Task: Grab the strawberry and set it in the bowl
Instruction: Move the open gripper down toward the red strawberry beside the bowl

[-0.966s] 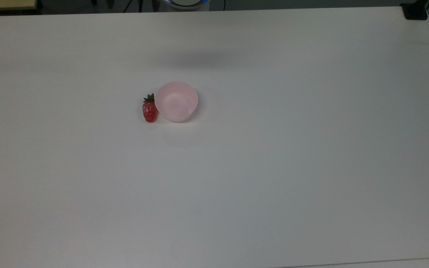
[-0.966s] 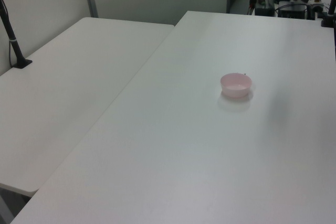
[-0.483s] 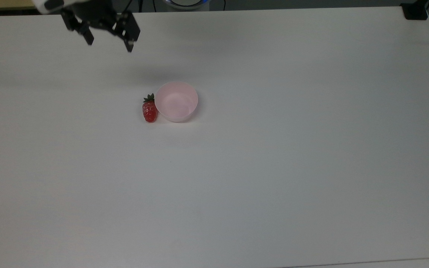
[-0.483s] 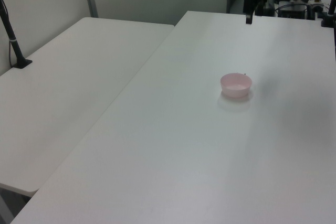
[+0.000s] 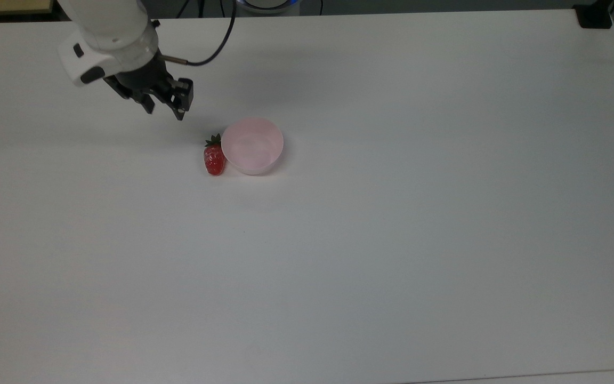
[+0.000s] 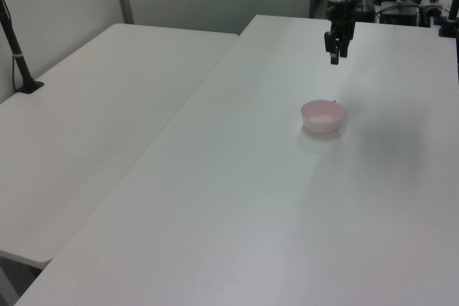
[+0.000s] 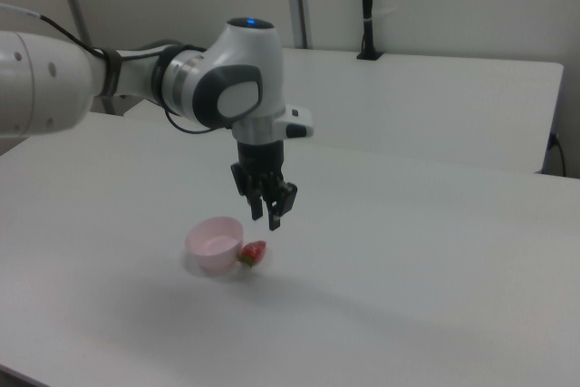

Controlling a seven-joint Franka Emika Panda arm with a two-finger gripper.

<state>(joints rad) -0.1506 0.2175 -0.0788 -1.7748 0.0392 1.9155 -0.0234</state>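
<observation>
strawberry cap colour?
Dark green, on the glossy red strawberry beside the bowl; clearest in the top view.

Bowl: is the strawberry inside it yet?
No. The bowl is empty; the strawberry lies on the table beside it, touching its wall.

The top view looks steeply down on my white worktop (image 5: 392, 240). The left and right views look from lower, opposite sides, each farther off. All share my pincer (image 5: 164, 108).
</observation>
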